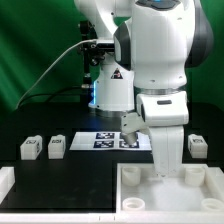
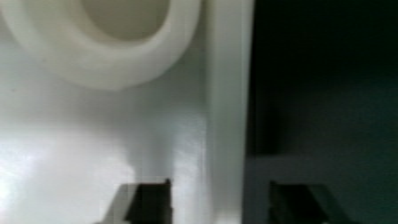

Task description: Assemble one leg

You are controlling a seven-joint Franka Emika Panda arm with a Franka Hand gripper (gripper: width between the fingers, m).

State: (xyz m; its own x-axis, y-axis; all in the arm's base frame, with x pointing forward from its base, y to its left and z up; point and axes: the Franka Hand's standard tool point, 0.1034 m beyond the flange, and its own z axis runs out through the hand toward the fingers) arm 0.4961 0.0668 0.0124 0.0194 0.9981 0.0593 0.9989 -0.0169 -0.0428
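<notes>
Black table (image 1: 95, 168) — green backdrop (image 1: 30, 50) — gripper opening.

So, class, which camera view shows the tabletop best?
The exterior view: it shows the tabletop as a white rimmed piece at the bottom, towards that view's right. The wrist view gives only a blurred close-up of a white surface with a round hollow, probably part of it.

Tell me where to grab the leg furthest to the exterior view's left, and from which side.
Grip that leg across its two opposite side faces, coming straight down from above. It sits low on the table, top uncovered, with a gap to the neighbouring leg, so a grasp probably has room on both sides.
</notes>
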